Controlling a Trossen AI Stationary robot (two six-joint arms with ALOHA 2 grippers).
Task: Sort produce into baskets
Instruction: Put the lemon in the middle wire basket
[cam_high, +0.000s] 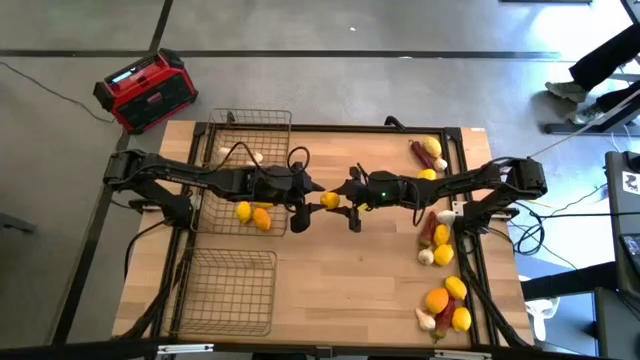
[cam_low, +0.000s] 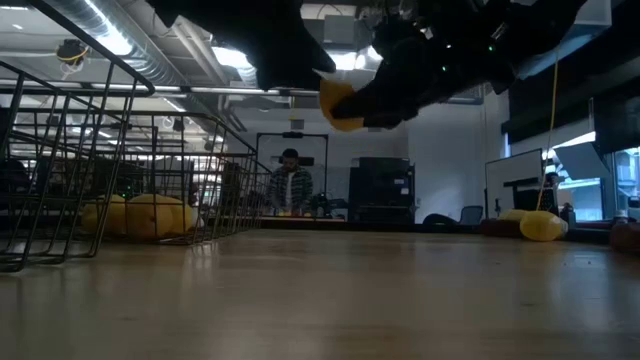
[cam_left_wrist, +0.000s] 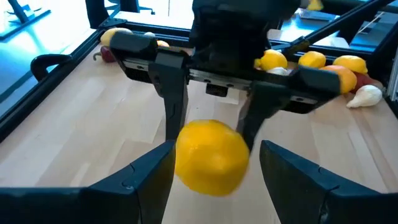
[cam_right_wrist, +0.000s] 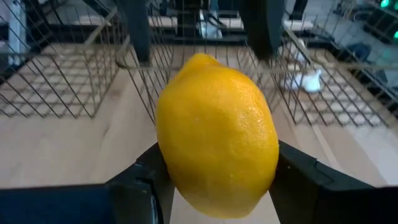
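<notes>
A wooden table (cam_high: 330, 290) is seen from above, with two wire baskets (cam_high: 240, 200) ranged along its left side: one far, one near. Two lemons (cam_high: 252, 214) lie in the far basket, and a garlic bulb (cam_high: 257, 158) lies there too. A red-and-black box (cam_high: 145, 90) stands on the floor beyond the table's far left corner; writing on it cannot be read. Loose produce (cam_high: 440, 250) is scattered down the right edge: lemons, an orange, garlic and red chili peppers. In the low view a person (cam_low: 291, 183) is seen in the room behind.

Both arms are stretched toward the middle of the table, facing each other. A single lemon (cam_right_wrist: 214, 134) is held above the board between them. The right gripper (cam_right_wrist: 214, 186) is clamped on this lemon, one finger pressed on each side. In the right wrist view the lemon's long axis runs roughly upright, its pointed end toward the baskets. The left gripper (cam_left_wrist: 214, 171) is spread apart, its fingers (cam_left_wrist: 143, 180) placed on either side of the same lemon; whether they touch it cannot be told
</notes>
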